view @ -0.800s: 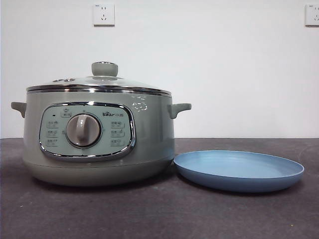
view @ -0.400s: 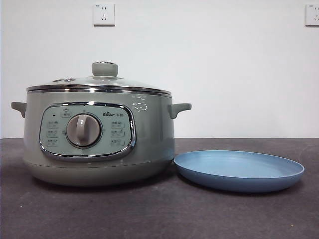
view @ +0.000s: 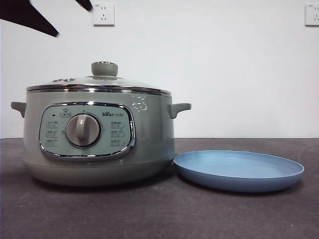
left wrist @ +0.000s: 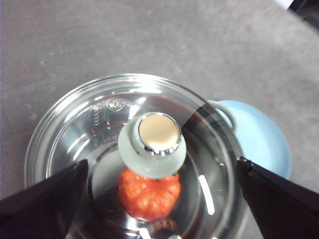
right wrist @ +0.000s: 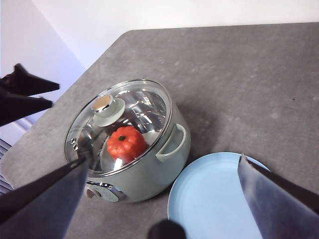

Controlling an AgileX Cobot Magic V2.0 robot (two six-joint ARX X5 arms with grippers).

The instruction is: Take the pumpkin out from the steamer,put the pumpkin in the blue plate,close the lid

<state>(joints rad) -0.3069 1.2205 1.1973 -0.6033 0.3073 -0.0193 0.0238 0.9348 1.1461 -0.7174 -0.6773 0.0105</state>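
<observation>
We judge the task barely begun: the glass lid [view: 99, 82] sits on the steamer [view: 99, 144], and through the glass we see the pumpkin [right wrist: 126, 143] lying inside the steamer, just beneath the lid's knob [left wrist: 152, 144]. The blue plate [view: 239, 170] lies bare on the table [view: 159, 214] just beside the steamer, on the side of one of its handles, its rim almost touching the steamer's base. Our left pincer [left wrist: 159, 199] hangs above the steamer with its jaws spread wide, one to each side of the knob and apart from it, gripping nothing; in the front view it shows only as dark tips high above the steamer. Our right pincer [right wrist: 159, 199] waits higher, looking down on steamer and plate, also spread wide and empty. Everything remains to do: lifting the lid, taking the pumpkin out, setting it in the plate and closing the steamer. On the steamer's control panel we read the brand "Bear"; the small button labels and the stamp in the lid's glass are too fine to read.
</observation>
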